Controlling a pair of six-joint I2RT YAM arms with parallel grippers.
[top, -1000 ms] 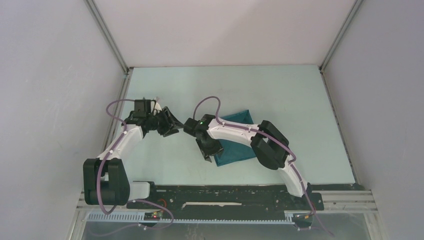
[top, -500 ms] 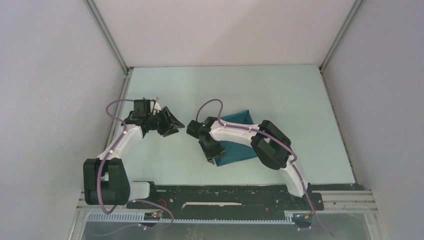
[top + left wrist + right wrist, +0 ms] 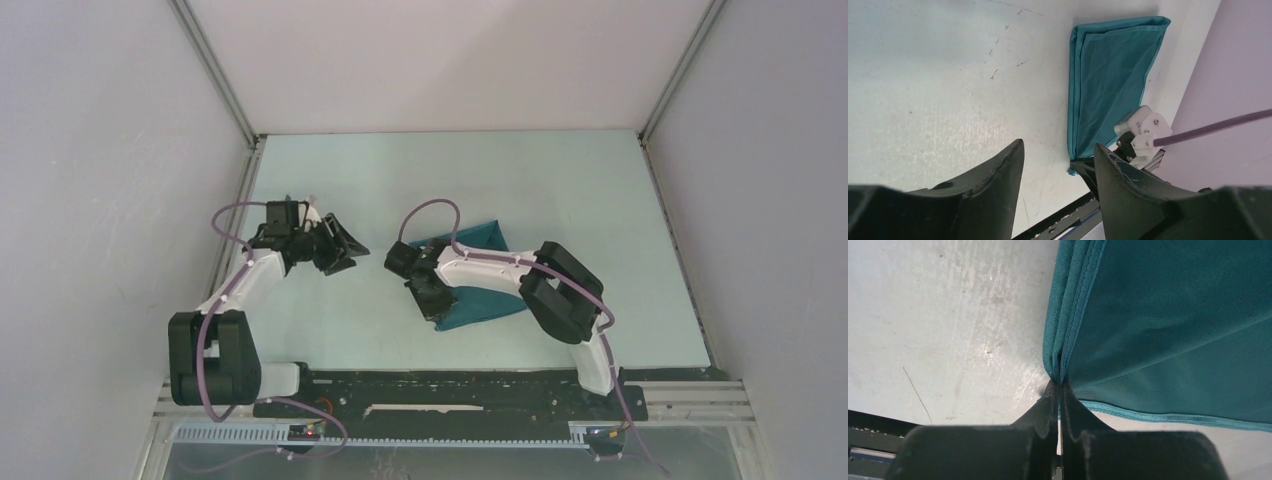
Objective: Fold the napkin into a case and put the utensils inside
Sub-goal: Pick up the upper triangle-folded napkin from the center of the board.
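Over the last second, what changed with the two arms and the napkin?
The right tool shifted slightly right and closed, pinching the napkin at its near left corner. The left tool stayed open, off to the left; the napkin lies folded where it was.

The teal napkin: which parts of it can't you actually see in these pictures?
Top view: the right arm lies across the napkin, hiding its middle.
Right wrist view: the napkin runs off the top and right edges; the corner pinched in the shut right gripper is hidden between its fingers.
Left wrist view: a finger of the right gripper covers most of that pinched corner.
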